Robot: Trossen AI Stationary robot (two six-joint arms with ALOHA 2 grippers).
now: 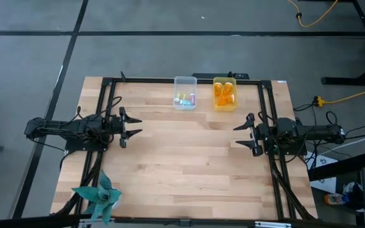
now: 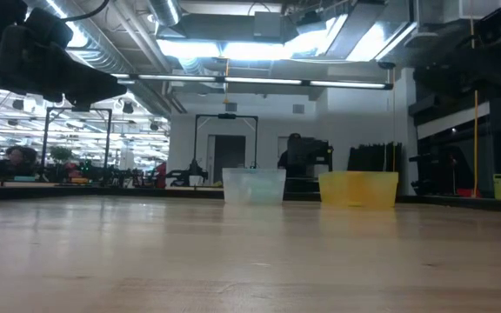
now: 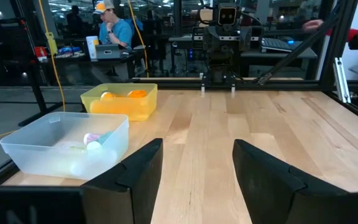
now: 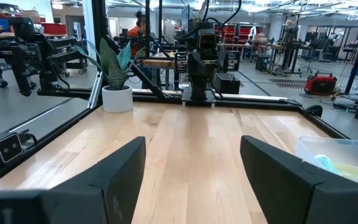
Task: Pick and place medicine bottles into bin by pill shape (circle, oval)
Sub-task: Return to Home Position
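A clear bin (image 1: 185, 100) at the table's far edge holds several tiny pastel vials (image 1: 184, 99); it also shows in the left wrist view (image 3: 67, 144). Beside it, a yellow bin (image 1: 225, 94) holds amber-orange bottles (image 1: 224, 93), also seen in the left wrist view (image 3: 120, 102). My left gripper (image 1: 134, 125) is open and empty over the table's left side. My right gripper (image 1: 241, 135) is open and empty over the right side. Both point toward the table's middle, away from the bins.
A leafy green plant in a white pot (image 1: 100, 196) stands at the table's near left corner, also seen in the right wrist view (image 4: 117, 84). A black frame (image 1: 170, 80) runs along the table's edges. Bare wood (image 1: 189, 158) lies between the grippers. People sit beyond the table.
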